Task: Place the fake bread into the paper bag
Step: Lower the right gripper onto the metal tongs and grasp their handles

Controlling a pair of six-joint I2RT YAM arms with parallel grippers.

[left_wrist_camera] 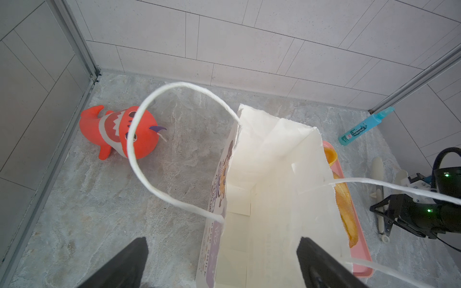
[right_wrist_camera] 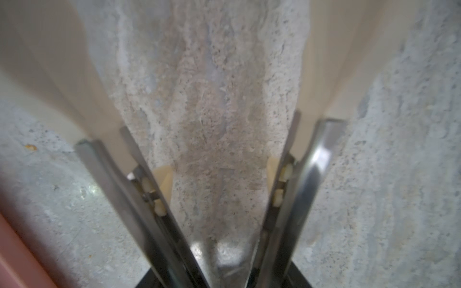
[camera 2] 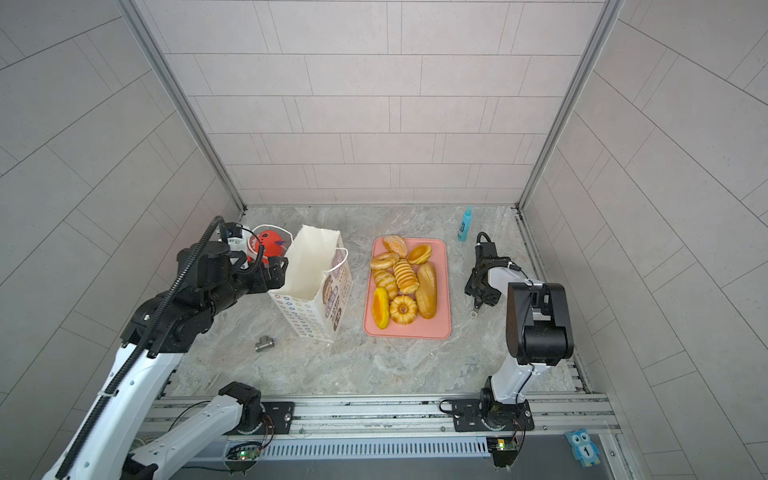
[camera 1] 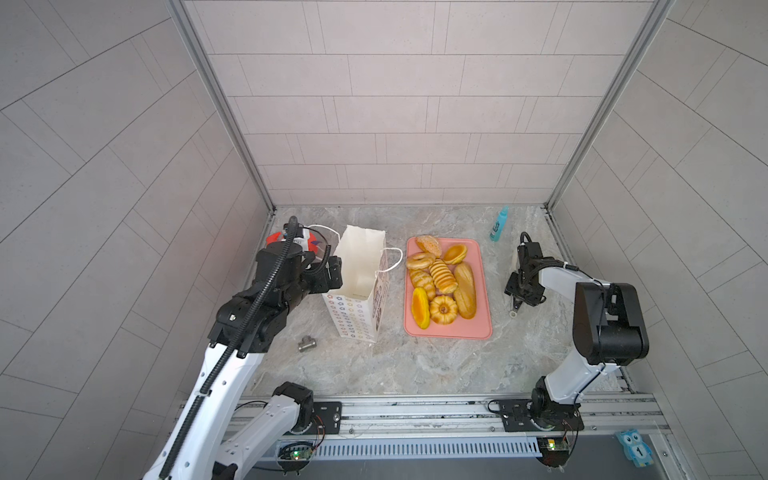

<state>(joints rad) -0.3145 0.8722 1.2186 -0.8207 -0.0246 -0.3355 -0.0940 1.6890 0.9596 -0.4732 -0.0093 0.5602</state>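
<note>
The paper bag [camera 1: 353, 307] [camera 2: 303, 311] stands open on the stone table, white with a printed face. My left gripper [camera 1: 334, 274] [camera 2: 276, 272] [left_wrist_camera: 222, 243] is open at its rim. In the left wrist view one finger [left_wrist_camera: 134, 256] is outside the printed wall and the other [left_wrist_camera: 316, 261] over the bag's mouth [left_wrist_camera: 264, 174]. The fake bread [camera 1: 442, 278] [camera 2: 405, 276] lies in several pieces on a pink tray [camera 1: 449, 330] [camera 2: 407, 332]. Right of the tray, my right gripper [camera 1: 517, 301] [camera 2: 478, 301] [right_wrist_camera: 224, 279] is shut on metal tongs [left_wrist_camera: 378, 172] [right_wrist_camera: 311, 174] low over the table, their arms spread in a V.
A red plush fish [camera 2: 268, 245] [left_wrist_camera: 117, 132] lies behind the left gripper near the back left corner. A blue bottle [camera 1: 498, 224] [left_wrist_camera: 364, 127] lies at the back right. A small metal fitting [camera 1: 306, 343] sits in front of the bag. Walls close three sides.
</note>
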